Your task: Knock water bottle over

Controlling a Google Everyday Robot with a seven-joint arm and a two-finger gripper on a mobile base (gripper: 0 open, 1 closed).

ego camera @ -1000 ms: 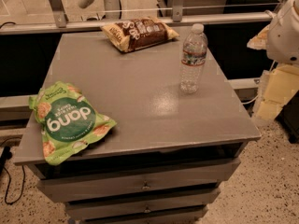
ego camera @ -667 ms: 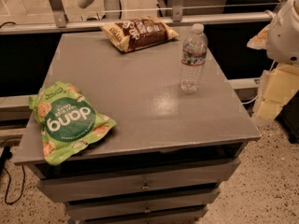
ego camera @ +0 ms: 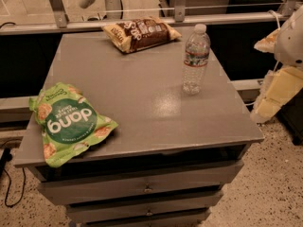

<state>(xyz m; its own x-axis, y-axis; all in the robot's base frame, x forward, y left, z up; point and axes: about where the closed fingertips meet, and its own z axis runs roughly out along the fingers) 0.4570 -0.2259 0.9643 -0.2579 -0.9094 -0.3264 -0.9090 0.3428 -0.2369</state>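
The water bottle (ego camera: 195,60) stands upright on the right side of the grey table top (ego camera: 142,108), toward the back. It is clear and ribbed, with a white cap and a narrow label band. Part of my arm (ego camera: 281,74), white and pale yellow, shows at the right edge of the camera view, off the table and to the right of the bottle, apart from it. My gripper itself is in view.
A brown snack bag (ego camera: 140,33) lies at the back middle of the table. A green "dang" chip bag (ego camera: 68,123) lies at the front left, overhanging the edge. Drawers (ego camera: 142,188) sit below the top. A metal rail (ego camera: 142,20) runs behind.
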